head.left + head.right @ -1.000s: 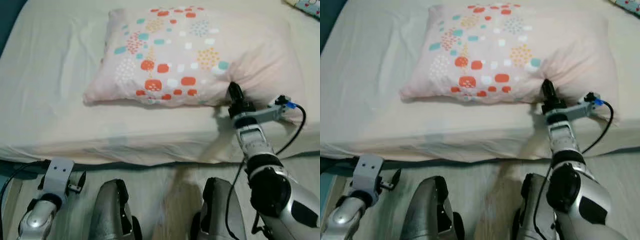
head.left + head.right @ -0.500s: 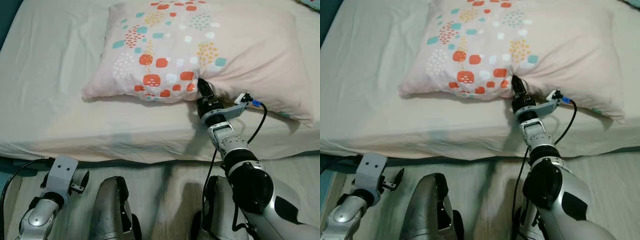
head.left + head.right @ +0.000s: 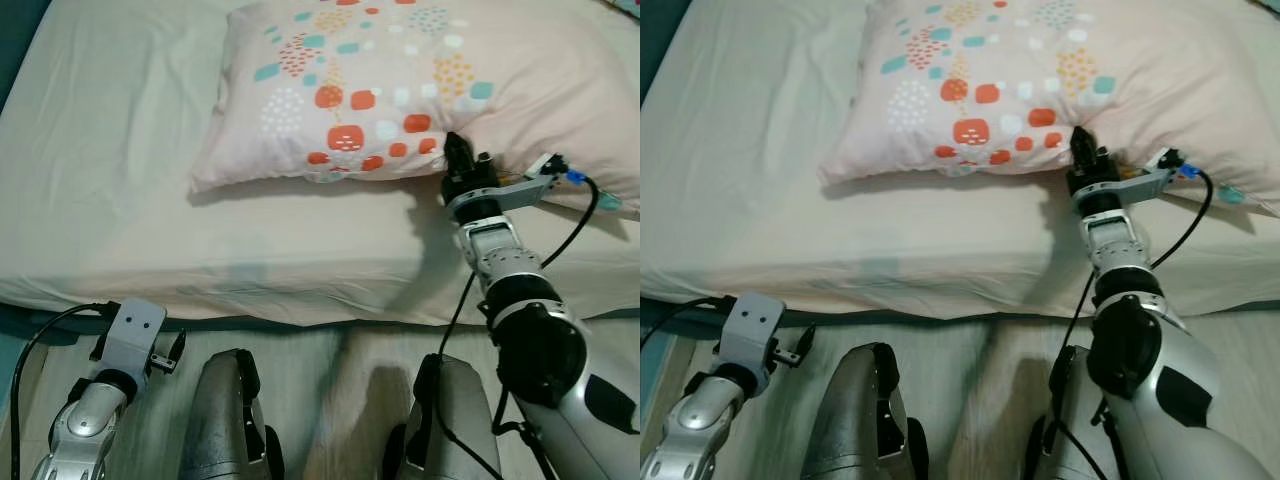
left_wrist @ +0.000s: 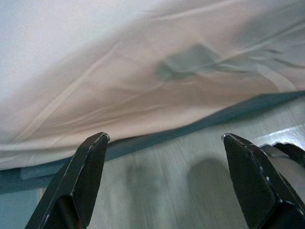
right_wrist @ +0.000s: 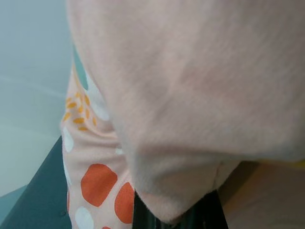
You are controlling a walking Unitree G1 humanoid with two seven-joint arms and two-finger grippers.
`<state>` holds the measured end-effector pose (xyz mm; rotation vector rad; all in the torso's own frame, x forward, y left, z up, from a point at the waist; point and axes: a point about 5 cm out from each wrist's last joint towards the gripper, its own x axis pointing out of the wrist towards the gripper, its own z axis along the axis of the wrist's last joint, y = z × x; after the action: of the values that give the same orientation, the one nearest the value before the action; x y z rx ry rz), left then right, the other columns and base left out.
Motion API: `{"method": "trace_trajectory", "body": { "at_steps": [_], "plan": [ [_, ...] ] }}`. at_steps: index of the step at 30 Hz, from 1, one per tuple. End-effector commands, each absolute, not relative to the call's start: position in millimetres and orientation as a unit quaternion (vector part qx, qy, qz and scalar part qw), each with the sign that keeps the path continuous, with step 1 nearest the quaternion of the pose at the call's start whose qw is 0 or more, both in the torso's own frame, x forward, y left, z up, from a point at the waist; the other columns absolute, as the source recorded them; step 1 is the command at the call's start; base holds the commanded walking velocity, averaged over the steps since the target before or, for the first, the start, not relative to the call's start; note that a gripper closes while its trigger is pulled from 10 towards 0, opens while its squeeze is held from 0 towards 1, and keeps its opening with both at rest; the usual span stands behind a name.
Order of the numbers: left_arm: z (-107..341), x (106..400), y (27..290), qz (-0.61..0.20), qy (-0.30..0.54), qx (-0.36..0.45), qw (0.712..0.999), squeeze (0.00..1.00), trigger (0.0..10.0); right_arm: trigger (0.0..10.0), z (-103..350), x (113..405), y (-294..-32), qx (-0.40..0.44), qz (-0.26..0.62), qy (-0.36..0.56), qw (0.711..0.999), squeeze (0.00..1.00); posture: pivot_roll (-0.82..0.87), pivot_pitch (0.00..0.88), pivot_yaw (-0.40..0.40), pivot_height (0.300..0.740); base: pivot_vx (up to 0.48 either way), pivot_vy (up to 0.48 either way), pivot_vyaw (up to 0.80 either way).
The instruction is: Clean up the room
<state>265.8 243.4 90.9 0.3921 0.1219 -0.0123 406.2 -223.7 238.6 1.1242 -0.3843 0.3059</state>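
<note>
Gripping the near edge of the pillow (image 3: 400, 90), the right gripper (image 3: 458, 162) sits in the right middle of the head view, its black fingers clamped on a fold of pale pink cloth; the wrist view shows that cloth bunched right between the fingers, with orange spots just beside the pinch. Half a second ago the same gripper was further left in the frame, near the centre of the pillow's front edge, and a second ago it was about where it is now. The pillow hardly moved as it went left, but has travelled with it on the way back right, so the hold looks firm and the arm appears to be dragging the pillow sideways across the bed (image 3: 110, 200). For the tidying, I judge this to be the straightening step: the pillow is being shifted toward its proper spot, and it is not yet let go.

The pillow lies on the sheet with its near edge held up, filling the upper middle and upper right of the frame, its spotted part toward the upper centre and its plain part running off to the right. The gripper meets it at its lower edge, from the robot's side of the bed.

The left gripper (image 4: 162, 186) hangs low at the lower left, fingers spread apart, over the floor (image 4: 157, 191) beside the bed's edge.
</note>
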Motion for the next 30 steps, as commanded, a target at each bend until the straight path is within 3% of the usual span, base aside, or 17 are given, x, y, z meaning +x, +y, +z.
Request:
{"method": "trace_trajectory", "body": {
  "at_steps": [1,6,16,23,30],
  "plan": [
    [81.0,263.7,246.7,0.004,0.081,0.191,0.978,0.0,10.0,0.0,246.5,405.0,-233.4,0.514,0.133,-0.203,0.823,0.0,0.21,0.287,0.037,0.47,0.0,0.0,0.0],
    [83.4,271.4,244.9,0.01,0.073,0.186,0.98,0.0,10.0,0.0,246.0,403.9,-236.9,0.494,0.125,-0.206,0.836,0.0,0.21,0.265,0.027,0.47,0.0,0.0,0.0],
    [95.9,310.4,219.6,0.012,0.042,0.133,0.99,0.0,10.0,0.0,253.5,392.0,-265.2,0.418,0.147,-0.219,0.87,0.0,0.11,0.11,-0.011,0.475,0.0,0.0,0.0],
    [114.0,326.3,213.6,0.023,0.02,0.098,0.995,0.0,10.0,0.0,241.7,386.0,-254.3,0.38,0.191,-0.214,0.879,0.0,0.06,0.057,-0.02,0.49,0.0,0.0,0.0],
    [127.4,337.7,212.5,0.035,0.002,0.058,0.998,0.0,10.0,0.0,221.1,378.4,-240.1,0.383,0.202,-0.198,0.879,0.0,0.02,0.022,-0.012,0.505,-0.274,0.0,0.0]
  ]
}}
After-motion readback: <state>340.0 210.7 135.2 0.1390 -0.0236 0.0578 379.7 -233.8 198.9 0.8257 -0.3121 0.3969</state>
